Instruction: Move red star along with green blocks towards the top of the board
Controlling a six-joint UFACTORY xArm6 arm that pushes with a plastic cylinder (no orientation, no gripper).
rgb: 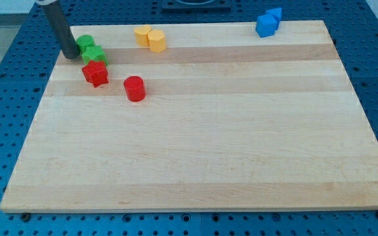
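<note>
There are no jaws on this arm, so no spread or pinch to report; it ends in a dark rod, and my tip (71,56) rests on the tabletop (195,151) near the view's top-left corner. The rod rises from there up and slightly toward the view's left, out of the frame.

Just at 3 o'clock from my tip sit two green blocks, apparently touching it. The green cylinder (84,43) lies at about 1 o'clock from the tip, and the green star (94,56) sits just at 5 o'clock from that cylinder, the two pressed together. At 6 o'clock from the green star, touching or nearly touching it, lies the red star (95,73). A red cylinder (134,88) stands near the red star at about 4 o'clock, with a clear gap between them.

Farther toward the view's right, close to the board's top edge, two yellow blocks sit touching: a yellow block (142,35) of unclear shape and a yellow hexagon (157,40) at its 4 o'clock.

Well apart, at the top edge toward the view's right, two blue blocks touch: a blue block (265,25) and a smaller-looking blue piece (275,14) at its 1 o'clock.
</note>
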